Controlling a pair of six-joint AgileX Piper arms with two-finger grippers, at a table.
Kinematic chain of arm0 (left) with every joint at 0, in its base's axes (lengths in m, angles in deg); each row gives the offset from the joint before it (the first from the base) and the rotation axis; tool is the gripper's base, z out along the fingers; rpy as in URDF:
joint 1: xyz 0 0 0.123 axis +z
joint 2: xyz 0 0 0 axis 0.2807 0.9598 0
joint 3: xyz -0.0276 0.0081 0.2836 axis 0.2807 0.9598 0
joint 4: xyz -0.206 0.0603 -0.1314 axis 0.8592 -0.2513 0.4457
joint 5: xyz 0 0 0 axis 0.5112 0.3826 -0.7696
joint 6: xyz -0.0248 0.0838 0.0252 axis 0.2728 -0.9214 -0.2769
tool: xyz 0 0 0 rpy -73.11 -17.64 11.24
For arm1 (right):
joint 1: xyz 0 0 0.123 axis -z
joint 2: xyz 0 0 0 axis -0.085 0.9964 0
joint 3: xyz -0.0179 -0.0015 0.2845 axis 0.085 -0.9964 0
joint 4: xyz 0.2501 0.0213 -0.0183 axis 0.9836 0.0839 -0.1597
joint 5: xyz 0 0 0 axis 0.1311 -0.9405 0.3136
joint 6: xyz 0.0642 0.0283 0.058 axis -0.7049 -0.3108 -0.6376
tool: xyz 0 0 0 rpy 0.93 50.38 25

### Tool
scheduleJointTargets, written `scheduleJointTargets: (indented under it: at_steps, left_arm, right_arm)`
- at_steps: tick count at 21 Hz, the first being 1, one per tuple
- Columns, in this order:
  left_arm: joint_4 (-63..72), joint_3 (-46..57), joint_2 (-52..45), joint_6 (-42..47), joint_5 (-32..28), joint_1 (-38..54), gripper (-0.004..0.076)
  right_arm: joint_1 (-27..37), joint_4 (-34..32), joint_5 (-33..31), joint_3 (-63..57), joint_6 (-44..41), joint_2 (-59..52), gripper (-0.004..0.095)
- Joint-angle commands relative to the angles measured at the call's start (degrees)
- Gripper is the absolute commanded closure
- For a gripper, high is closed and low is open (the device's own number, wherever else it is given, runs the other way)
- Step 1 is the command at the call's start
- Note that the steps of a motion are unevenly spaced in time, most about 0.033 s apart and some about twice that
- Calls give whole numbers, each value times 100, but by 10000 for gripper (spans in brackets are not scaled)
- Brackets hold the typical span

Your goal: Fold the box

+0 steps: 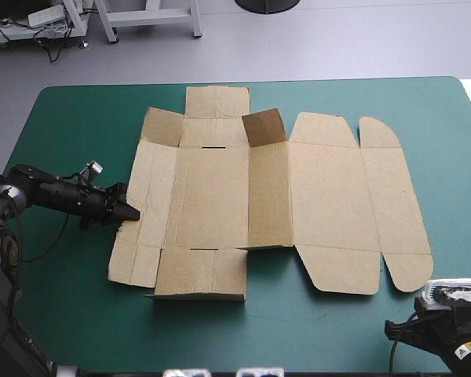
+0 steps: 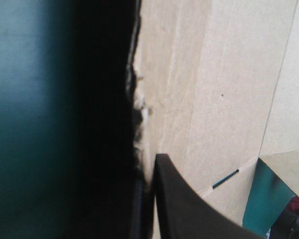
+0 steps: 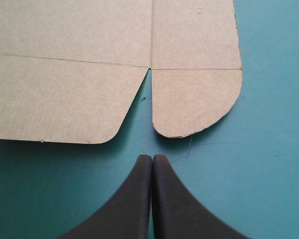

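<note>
Seen from above, the brown box [image 1: 314, 196] lies opened out across the middle of the teal-green tabletop [image 1: 78, 314], nearly all flat (one small flap [image 1: 263, 126] near its far edge stands up), and the left gripper [image 1: 130, 210] meets its left edge. The left wrist view shows the black fingers [image 2: 184, 204] all but closed on that edge. In the right wrist view, the right gripper [image 3: 152, 158] is closed and empty over bare cover, with the box's rounded corner flap [image 3: 194, 99] just ahead.
</note>
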Motion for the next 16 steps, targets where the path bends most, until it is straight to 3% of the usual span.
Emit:
scheduleJointTargets:
  at_steps: [1, 6, 11, 16]
  left_arm:
    - [422, -175, -303, -23, 448, -48, 712]
    - [-378, -1149, -1280, -23, 448, -153, 713]
    - [-1552, -2008, -2266, -157, 416, -1262, 714]
    - [-2630, -2830, -2574, -359, 412, -2461, 715]
  right_arm:
    - [28, 123, 324, 147, 5, 65, 923]
    - [28, 211, 324, 147, 5, 65, 923]
    - [28, 211, 324, 147, 71, 65, 923]
    - [28, 240, 324, 147, 91, 65, 923]
